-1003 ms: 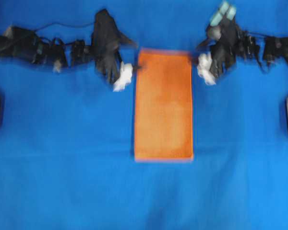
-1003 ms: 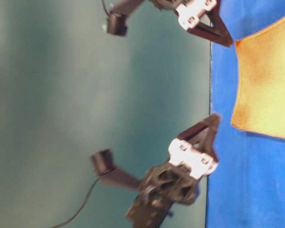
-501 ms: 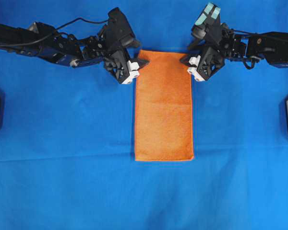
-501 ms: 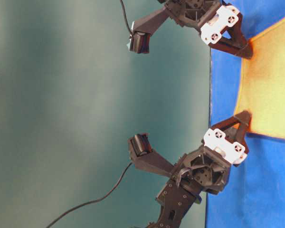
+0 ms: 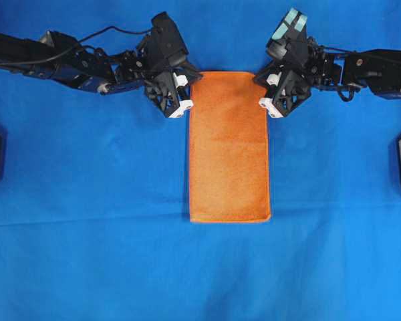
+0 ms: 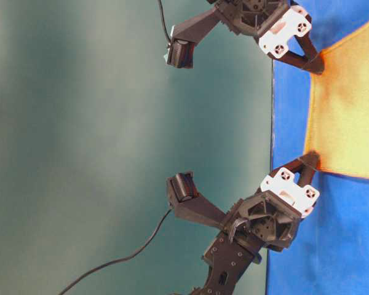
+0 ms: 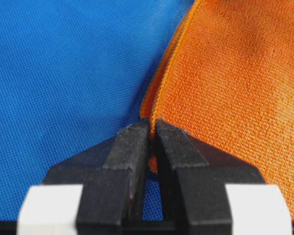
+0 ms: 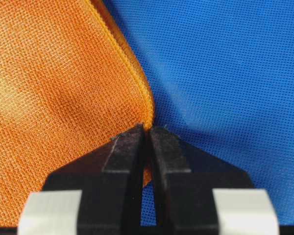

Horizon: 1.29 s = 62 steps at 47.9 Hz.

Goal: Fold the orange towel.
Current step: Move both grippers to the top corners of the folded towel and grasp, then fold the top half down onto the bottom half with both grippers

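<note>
At the middle of the blue-covered desk (image 5: 87, 254) the orange towel (image 5: 229, 147) lies as a long doubled strip running from twelve to six o'clock, so one fold already looks done and the second is the step in hand. The left end effector (image 5: 189, 89) is clenched on the towel's corner at about eleven o'clock, and the right end effector (image 5: 263, 86) is clenched on the corner at about one o'clock; both wrist views show dark jaws pinched together over the stitched hem. The likely next move is for both arms to lift these far corners together and carry them toward six o'clock, keeping pace so the strip halves evenly and its edges line up. How many layers each pinch has caught is hard to make out, since the jaws cover the hem. The table-level view is turned sideways and cuts off most of the towel.
</note>
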Tool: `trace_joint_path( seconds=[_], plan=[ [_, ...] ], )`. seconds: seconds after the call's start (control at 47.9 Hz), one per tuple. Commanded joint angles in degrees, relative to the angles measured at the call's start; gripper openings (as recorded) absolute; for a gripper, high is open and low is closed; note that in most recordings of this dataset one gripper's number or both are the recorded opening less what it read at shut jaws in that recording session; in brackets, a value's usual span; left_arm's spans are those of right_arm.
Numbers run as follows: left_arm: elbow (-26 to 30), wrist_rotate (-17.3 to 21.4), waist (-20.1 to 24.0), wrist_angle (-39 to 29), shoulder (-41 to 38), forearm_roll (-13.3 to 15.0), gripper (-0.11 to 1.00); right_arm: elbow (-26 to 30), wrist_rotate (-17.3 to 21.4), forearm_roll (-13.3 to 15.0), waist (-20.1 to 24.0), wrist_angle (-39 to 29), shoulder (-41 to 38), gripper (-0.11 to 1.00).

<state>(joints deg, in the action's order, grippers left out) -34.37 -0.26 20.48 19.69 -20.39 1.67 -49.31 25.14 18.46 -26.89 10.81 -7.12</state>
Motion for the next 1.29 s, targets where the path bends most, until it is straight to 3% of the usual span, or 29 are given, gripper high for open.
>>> trace_joint_path(
  seconds=[0.0,0.459,0.835,0.982,1.274],
  plan=[
    [0.6,0.3,0.2,0.3,1.1,-0.1,0.02,0.2,-0.1,-0.4,0.3,0.3,0.8,0.03],
    [1.2,3.6,2.3,-2.2,6.3,-0.2,0.02,0.4,-0.7,-0.4,-1.7,-0.9,6.4,0.03],
    [1.0,3.4,1.8,-5.0,7.7,-0.2,0.02,0.9,-0.9,-0.1,-1.5,-3.4,9.1,0.03],
    [0.3,3.3,-0.1,-8.1,10.6,-0.2,0.02,0.6,-0.7,-0.1,0.6,-4.7,12.8,0.03],
    [-1.9,3.5,-6.2,-13.0,17.5,-0.1,0.02,-0.7,0.0,-0.4,9.0,-11.0,20.1,0.03]
  ],
)
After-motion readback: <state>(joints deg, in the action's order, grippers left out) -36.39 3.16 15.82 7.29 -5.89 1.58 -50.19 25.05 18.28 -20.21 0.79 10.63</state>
